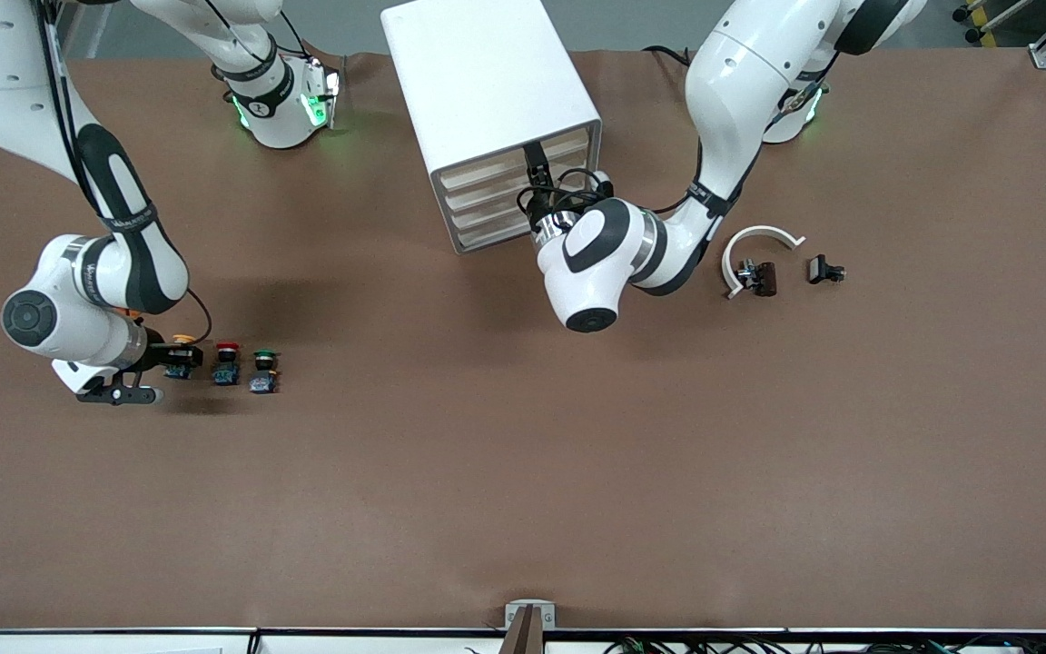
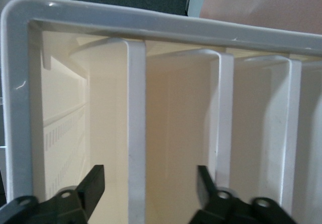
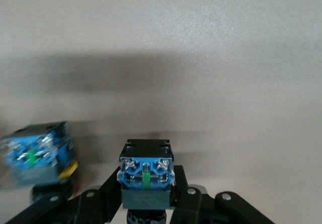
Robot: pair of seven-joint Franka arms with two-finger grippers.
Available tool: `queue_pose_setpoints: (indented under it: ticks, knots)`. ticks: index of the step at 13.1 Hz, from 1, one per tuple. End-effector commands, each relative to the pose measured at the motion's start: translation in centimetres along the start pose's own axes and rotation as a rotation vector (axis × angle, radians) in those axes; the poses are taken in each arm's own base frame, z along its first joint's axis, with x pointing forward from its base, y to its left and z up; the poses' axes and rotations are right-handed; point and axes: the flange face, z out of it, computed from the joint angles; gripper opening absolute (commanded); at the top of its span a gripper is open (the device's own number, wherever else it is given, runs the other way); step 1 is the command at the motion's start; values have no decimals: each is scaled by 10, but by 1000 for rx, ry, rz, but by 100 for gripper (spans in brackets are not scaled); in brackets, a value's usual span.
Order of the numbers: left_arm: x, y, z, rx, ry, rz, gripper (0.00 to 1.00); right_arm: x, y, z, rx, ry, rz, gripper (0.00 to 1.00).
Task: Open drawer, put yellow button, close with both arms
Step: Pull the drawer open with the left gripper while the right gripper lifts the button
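Note:
The yellow button (image 1: 182,350) stands at the right arm's end of the table, first in a row of three. My right gripper (image 1: 162,357) is shut on it, and in the right wrist view the fingers clamp its blue-grey base (image 3: 146,178); the cap is hidden there. The white cabinet (image 1: 487,82) stands mid-table, with all its drawers closed. My left gripper (image 1: 537,186) is at the cabinet's front. In the left wrist view it (image 2: 151,176) is open, and the pull lip (image 2: 136,133) of the highest drawer (image 1: 487,168) stands between its fingers.
A red-capped button (image 1: 227,361) and a green-capped button (image 1: 263,371) stand beside the yellow one, away from the gripper. A white curved piece (image 1: 759,241) and two small black clips (image 1: 756,277) (image 1: 824,270) lie toward the left arm's end.

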Motion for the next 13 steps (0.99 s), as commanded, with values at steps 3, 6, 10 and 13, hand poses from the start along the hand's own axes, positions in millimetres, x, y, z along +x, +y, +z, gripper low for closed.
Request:
queue_pose_setpoints:
  ticks: [3,6,10,13]
  knots:
    - [-3,-5,-7,32,-33,1,33,-10,-33,-94,-10,-73,78,33]
    - [-3,-6,-13,56,-64,2,0,-22,-66,-134,-28,-118,134,31]
    - [6,-4,-32,46,-93,-11,0,-48,-135,-191,-76,-161,229,31]
    - [24,2,-66,39,-149,-21,0,-61,-193,-235,-127,-188,284,31]
